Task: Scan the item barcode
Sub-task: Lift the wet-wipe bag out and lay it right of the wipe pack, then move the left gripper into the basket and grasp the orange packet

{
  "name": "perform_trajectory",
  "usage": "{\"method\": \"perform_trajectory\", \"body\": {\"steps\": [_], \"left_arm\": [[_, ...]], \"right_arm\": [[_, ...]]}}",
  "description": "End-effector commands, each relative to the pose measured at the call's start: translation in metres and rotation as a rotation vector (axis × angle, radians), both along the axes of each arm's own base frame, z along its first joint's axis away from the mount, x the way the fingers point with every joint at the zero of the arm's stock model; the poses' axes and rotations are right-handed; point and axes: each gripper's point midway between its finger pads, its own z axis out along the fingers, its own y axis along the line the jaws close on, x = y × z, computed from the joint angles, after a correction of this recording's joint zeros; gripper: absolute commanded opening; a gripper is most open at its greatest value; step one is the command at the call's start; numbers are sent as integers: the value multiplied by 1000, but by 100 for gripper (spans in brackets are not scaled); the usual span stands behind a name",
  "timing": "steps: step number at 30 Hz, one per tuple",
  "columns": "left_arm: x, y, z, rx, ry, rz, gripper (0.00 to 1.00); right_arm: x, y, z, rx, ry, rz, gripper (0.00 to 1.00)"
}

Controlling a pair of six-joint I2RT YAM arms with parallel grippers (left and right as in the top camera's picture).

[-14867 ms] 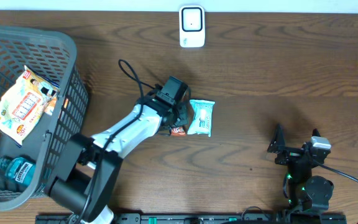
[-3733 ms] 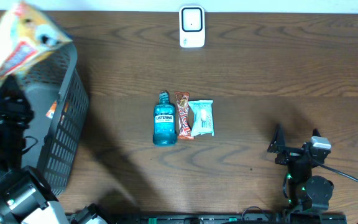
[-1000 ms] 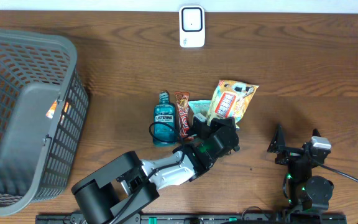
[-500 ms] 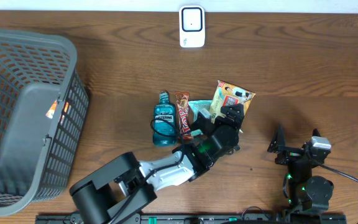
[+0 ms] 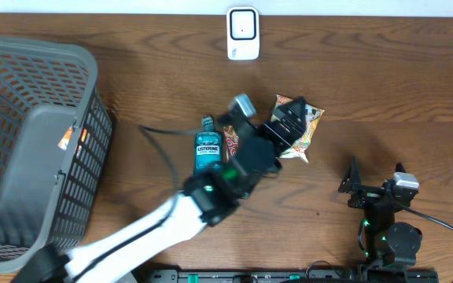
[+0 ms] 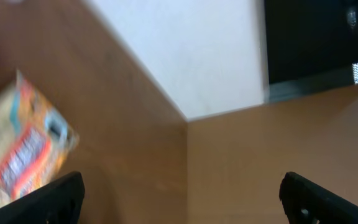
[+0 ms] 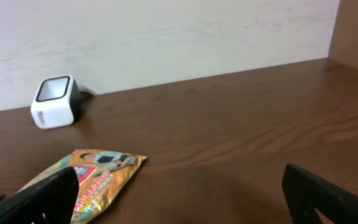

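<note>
A yellow snack bag (image 5: pixel 311 126) lies flat on the table, right of the blue mouthwash bottle (image 5: pixel 208 154). My left gripper (image 5: pixel 287 126) hovers over the bag, open, with nothing between its fingers. In the left wrist view the bag (image 6: pixel 23 149) sits blurred at the far left, outside the wide-spread left gripper (image 6: pixel 182 199). The white barcode scanner (image 5: pixel 243 33) stands at the table's far edge, also seen as the scanner (image 7: pixel 55 101) in the right wrist view. My right gripper (image 5: pixel 366 189) rests open near the front right, and the bag (image 7: pixel 86 180) lies ahead of it.
A grey mesh basket (image 5: pixel 46 47) stands at the left edge with a small orange item (image 5: pixel 66 138) inside. My left arm (image 5: pixel 211 196) crosses the table's middle and hides the other items beside the bottle. A wall backs the table.
The left gripper opened and let go of the snack bag, which now lies on the table. The arm has swung and lifted; the right arm has not moved.
</note>
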Motion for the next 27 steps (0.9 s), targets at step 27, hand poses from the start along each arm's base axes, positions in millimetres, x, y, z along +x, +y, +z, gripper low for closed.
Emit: {"method": "perform_trajectory", "body": {"steps": [27], "left_arm": [[-11,466,50,812,253,734,100]], "right_arm": [[0,0,0,-7,-1,2,99]]}}
